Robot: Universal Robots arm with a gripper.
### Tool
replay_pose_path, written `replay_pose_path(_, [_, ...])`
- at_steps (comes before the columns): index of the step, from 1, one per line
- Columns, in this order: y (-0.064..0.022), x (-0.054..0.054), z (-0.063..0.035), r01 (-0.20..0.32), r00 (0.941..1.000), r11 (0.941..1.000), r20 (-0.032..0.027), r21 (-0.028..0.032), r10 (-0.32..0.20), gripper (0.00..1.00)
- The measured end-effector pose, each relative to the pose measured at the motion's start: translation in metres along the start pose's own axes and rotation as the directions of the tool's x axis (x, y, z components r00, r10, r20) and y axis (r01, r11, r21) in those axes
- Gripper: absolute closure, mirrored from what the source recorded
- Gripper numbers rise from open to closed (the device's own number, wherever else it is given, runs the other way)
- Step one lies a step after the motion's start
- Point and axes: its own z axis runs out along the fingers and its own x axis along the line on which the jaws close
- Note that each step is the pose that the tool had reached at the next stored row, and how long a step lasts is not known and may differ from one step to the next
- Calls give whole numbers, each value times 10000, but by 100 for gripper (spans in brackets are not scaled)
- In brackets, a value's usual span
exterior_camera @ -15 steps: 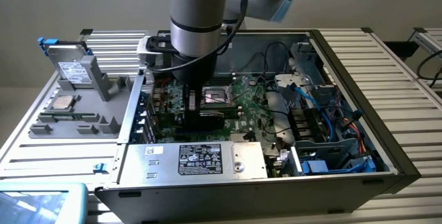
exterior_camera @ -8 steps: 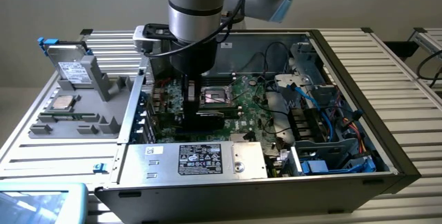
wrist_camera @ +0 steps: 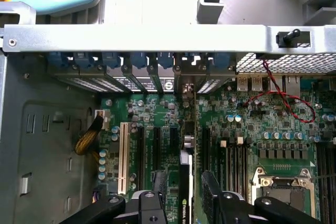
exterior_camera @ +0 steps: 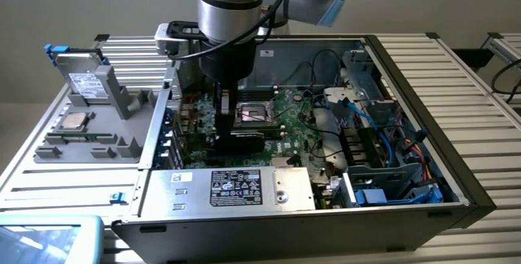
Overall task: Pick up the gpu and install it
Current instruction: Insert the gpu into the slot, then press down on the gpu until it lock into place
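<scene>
The gpu stands on edge inside the open computer case, a black-faced card with a green board edge and a logo on it. It is lined up along an expansion slot of the motherboard, and its bracket end reaches the rear slot openings. My gripper straddles the card, one finger on each side. A gap shows between each pad and the card, so the jaws look open. In the exterior view the gripper is low in the case beside the CPU socket, with the gpu dark beneath it.
The power supply fills the case's near side. Drive bays and blue cables are at the exterior view's right. A grey parts fixture holding a drive sits at the left. A red-black wire crosses the motherboard.
</scene>
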Motion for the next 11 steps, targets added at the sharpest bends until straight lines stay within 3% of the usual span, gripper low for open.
replay_pose_path(11, [0,0,0,0,10000,10000,-1,0,0,60])
